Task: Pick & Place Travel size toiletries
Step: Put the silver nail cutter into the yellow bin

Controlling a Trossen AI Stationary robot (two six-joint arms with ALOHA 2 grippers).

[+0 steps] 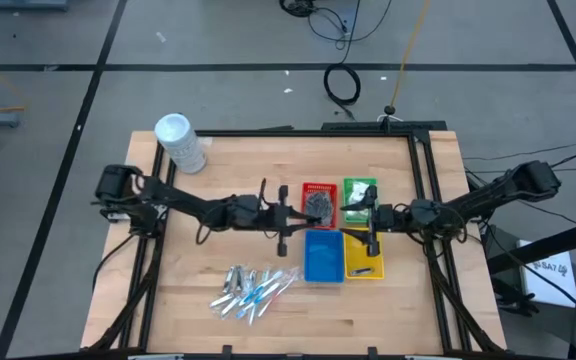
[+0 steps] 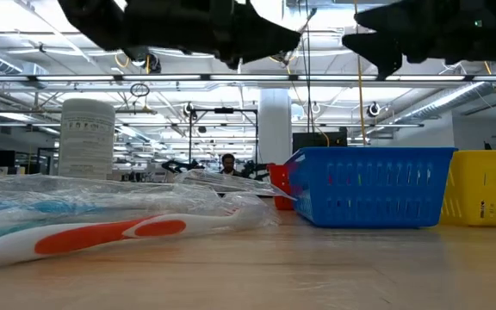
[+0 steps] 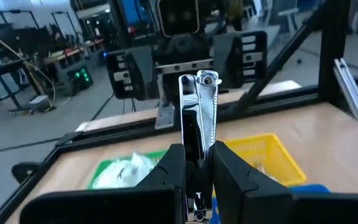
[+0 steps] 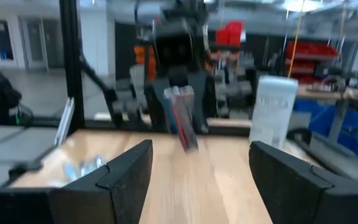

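My left gripper (image 1: 290, 214) hovers over the near part of the red tray (image 1: 318, 201), shut on a slim, shiny metal nail clipper; the same clipper (image 4: 182, 119) shows far off in the right wrist view. My right gripper (image 1: 372, 226) is open, above the border of the green tray (image 1: 360, 192) and the yellow tray (image 1: 364, 259). Its fingers (image 4: 123, 177) stand wide apart and hold nothing. Several clear-wrapped sticks (image 1: 253, 290) lie in a pile on the table's near side. Dark grey bundles (image 1: 318, 205) sit in the red tray and white packets (image 1: 358, 190) in the green one. My left gripper pinches the nail clipper between its two fingers (image 3: 169, 171) near one end (image 3: 197, 163). The rest of the clipper reaches out past the fingertips. The fingers come level from the table's left. The clipper is lifted clear of the table.
A tall white tub (image 1: 180, 142) stands at the far left corner. The blue tray (image 1: 323, 256) sits near of the red one, beside the yellow tray. In the low view a wrapped orange-and-white toothbrush (image 2: 102, 238) lies in front. A black frame (image 1: 423, 170) borders the table.
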